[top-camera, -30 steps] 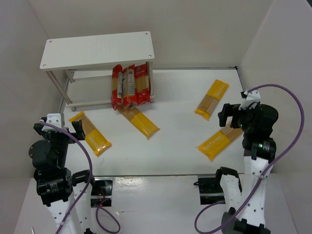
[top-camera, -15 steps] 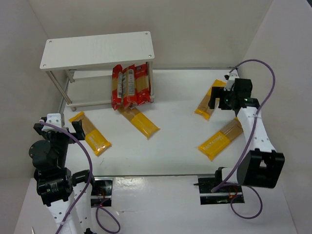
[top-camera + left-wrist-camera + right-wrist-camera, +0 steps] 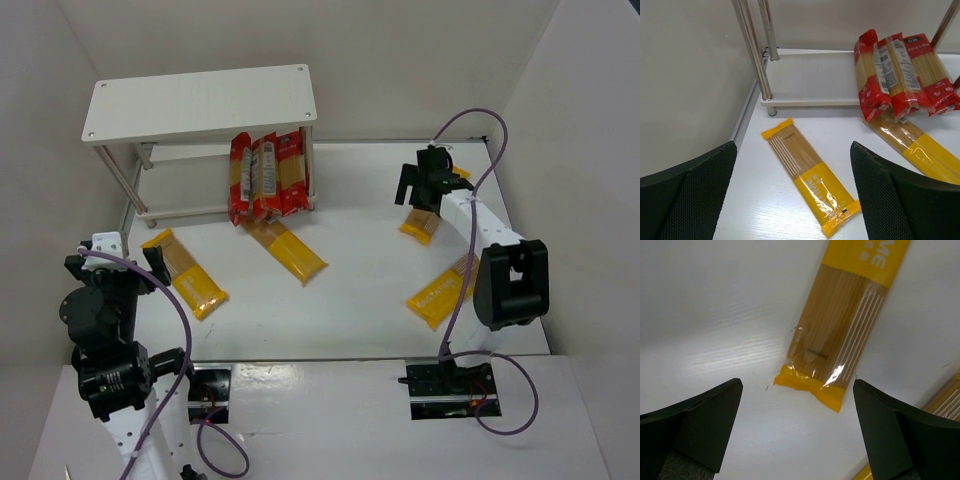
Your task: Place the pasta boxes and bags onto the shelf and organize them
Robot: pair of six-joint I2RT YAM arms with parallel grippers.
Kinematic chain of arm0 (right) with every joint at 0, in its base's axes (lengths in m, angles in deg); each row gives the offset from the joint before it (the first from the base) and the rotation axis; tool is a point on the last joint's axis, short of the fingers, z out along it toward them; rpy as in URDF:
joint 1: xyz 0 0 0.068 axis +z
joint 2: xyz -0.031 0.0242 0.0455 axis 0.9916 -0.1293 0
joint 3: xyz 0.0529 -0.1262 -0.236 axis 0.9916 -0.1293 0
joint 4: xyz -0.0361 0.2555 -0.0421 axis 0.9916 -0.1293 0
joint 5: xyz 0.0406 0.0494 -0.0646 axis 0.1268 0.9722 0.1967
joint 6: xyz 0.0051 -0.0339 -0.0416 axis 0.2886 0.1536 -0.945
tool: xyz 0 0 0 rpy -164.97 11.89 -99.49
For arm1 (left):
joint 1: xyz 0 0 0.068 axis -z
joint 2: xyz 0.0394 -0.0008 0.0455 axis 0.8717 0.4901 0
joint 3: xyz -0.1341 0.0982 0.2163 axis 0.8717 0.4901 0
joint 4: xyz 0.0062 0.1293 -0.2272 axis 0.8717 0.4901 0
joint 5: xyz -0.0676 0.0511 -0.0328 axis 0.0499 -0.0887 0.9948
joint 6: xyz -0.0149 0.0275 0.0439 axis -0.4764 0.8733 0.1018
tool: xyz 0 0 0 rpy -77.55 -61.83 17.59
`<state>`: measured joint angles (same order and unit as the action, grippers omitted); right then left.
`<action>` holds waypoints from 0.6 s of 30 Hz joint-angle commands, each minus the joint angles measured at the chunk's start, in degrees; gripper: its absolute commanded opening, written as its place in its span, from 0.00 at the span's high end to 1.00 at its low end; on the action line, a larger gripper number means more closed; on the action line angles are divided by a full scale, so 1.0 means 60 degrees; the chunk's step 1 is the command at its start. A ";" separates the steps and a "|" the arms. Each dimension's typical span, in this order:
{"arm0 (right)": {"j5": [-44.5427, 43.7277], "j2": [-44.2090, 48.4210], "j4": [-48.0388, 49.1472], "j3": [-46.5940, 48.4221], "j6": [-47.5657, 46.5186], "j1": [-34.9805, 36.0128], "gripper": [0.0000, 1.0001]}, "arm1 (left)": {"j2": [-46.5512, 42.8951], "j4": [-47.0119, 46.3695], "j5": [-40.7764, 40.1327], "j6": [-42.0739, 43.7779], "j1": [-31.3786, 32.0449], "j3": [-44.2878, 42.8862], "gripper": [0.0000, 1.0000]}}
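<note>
Your right tool (image 3: 797,405) hangs wide open and empty. The yellow pasta pack (image 3: 840,335) lies flat on the surface (image 3: 715,315) just ahead of it. Move over the pack's middle, straddle its narrow width, descend, then close.

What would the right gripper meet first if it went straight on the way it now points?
Most likely the end of the yellow spaghetti pack lying flat on the table. The open right gripper points down with that end between its fingers. How far above the pack it is cannot be told.
</note>
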<state>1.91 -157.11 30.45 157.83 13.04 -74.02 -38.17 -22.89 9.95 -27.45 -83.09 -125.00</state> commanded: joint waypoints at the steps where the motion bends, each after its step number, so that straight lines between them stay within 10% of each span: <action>1: -0.1464 -0.0431 0.0742 0.0500 0.1051 -0.0194 0.00 | -0.0013 -0.0328 0.0017 0.0178 -0.0216 -0.0006 0.00; 18: -0.2198 -0.2189 0.0712 0.0808 0.1550 -0.0839 0.00 | 0.0075 -0.0328 0.0105 0.0178 -0.0216 -0.0006 0.00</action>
<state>-9.61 -168.95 32.59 160.30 20.91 -77.42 -37.93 -22.89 9.97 -27.45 -83.90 -125.00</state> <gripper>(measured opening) 0.999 0.995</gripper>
